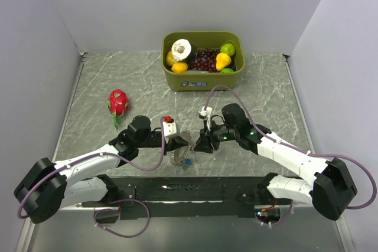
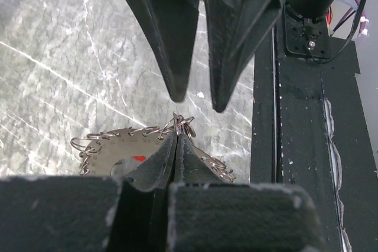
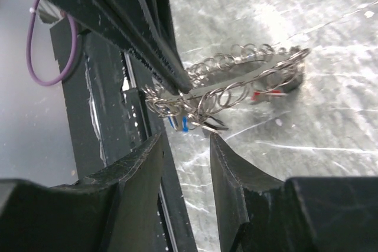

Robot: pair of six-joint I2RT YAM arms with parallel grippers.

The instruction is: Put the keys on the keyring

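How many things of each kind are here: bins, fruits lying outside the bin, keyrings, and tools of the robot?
bin: 1
dragon fruit, outside the bin: 1
keyring: 1
tools: 2, the left tool and the right tool
Total: 5

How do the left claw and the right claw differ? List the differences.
The left claw is shut, the right claw open. The left claw pinches the keyring; the right claw holds nothing, its tips just short of it. Both are black and face each other at the ring.
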